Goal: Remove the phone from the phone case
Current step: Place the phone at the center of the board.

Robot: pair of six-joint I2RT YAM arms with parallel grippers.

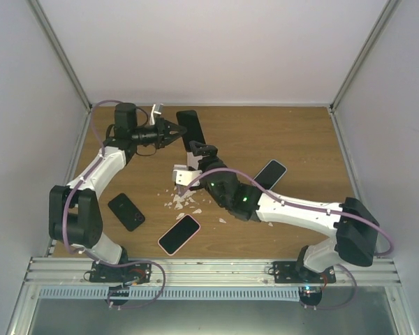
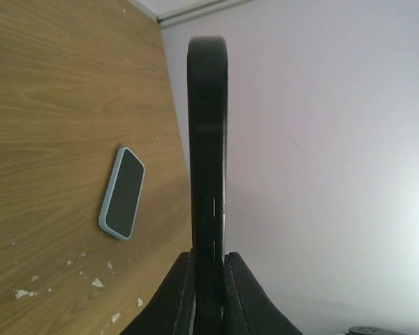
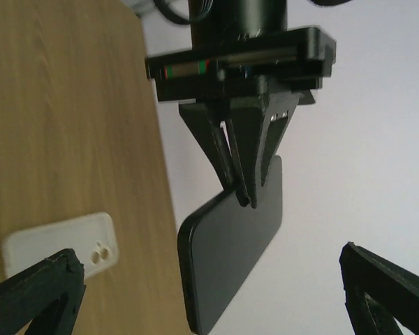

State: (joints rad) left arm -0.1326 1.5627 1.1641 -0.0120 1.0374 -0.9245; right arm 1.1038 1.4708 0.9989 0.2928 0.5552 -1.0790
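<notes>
Right gripper would do best, I judge, to draw away slowly. Its spread fingers need to clear the black phone without brushing it, since phone and case already look separated. Its jaws stand wide apart and hold nothing. Just below it, the pale case lies flat on the table, seemingly empty. Farther off, the left gripper is pressed together on the phone's lower end, pinching it edge-on above the table. That grip looks narrow, so a firm hold matters.
</notes>
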